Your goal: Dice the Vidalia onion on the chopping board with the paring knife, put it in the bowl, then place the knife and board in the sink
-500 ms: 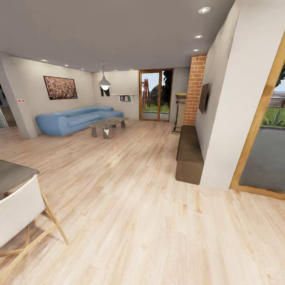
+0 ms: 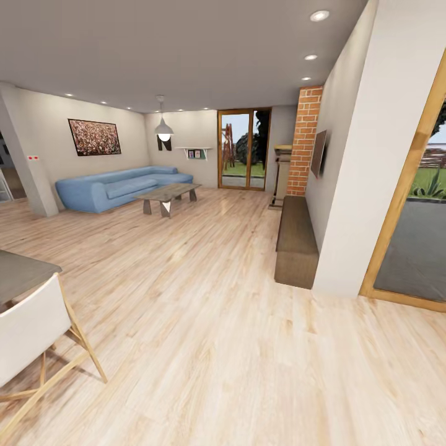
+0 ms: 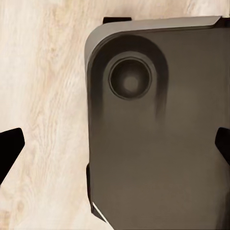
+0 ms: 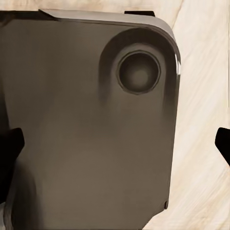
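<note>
Robot is in transit through a living area: blue sofa, coffee table, glazed door and brick column ahead, pale wood floor underfoot. No kitchen fixture, onion, knife, board or bowl is visible, so their positions cannot be stated. Left gripper: fingertips wide apart, nothing held; the robot's dark base lies between and beyond them. Right gripper: likewise spread and empty. Judgement: no step appears begun; the whole task remains, starting with reaching the kitchen
</note>
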Available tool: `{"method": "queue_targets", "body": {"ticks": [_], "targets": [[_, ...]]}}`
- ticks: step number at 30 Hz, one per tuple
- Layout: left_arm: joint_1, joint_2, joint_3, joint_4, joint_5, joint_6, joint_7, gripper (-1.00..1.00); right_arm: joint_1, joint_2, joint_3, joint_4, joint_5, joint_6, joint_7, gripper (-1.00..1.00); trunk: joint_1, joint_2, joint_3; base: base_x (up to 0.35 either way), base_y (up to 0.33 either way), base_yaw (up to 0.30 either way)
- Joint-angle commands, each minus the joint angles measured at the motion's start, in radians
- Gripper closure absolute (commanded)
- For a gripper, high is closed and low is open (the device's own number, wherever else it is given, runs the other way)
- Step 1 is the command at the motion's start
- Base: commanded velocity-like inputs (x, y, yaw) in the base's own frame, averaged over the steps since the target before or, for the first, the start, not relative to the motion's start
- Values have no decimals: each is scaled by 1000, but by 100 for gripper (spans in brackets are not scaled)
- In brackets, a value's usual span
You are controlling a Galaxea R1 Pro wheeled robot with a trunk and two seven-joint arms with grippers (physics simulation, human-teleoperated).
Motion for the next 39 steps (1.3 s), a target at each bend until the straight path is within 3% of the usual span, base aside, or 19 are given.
{"method": "queue_targets", "body": {"ticks": [1,9,19,20,22,24,25,29,39], "targets": [[0,3,2,-7,0,-1,0,-100,0,-2,0,-6,0,-1,1,-100,0,0,-1,0,0,0],[0,19,5,-52,2,-1,0,-100,0,-9,3,-51,2,-14,2,-100,0,0,-1,0,0,0],[0,20,5,-108,3,0,2,-100,0,-5,1,-107,-4,-70,5,-100,0,0,-1,0,0,0],[0,20,5,-568,4,-1,1,-100,0,-4,1,-515,-5,-311,7,-100,0,0,-1,0,0,0],[0,20,5,-546,3,-9,0,-100,0,-3,2,-511,-5,-322,7,-100,0,0,-1,0,0,0],[0,21,6,-443,8,-172,0,-100,0,-2,4,-510,-6,-334,7,-100,0,0,-1,0,0,0],[0,22,6,-433,9,-194,1,-100,0,-2,4,-510,-6,-335,7,-100,0,0,-1,0,0,0],[0,22,5,-419,9,-229,2,-100,0,-2,4,-510,-5,-335,7,-100,0,0,0,0,0,-70],[0,26,5,-416,9,-236,2,-100,0,-3,4,-510,-5,-335,8,-100,0,0,6,0,0,-210]]}}
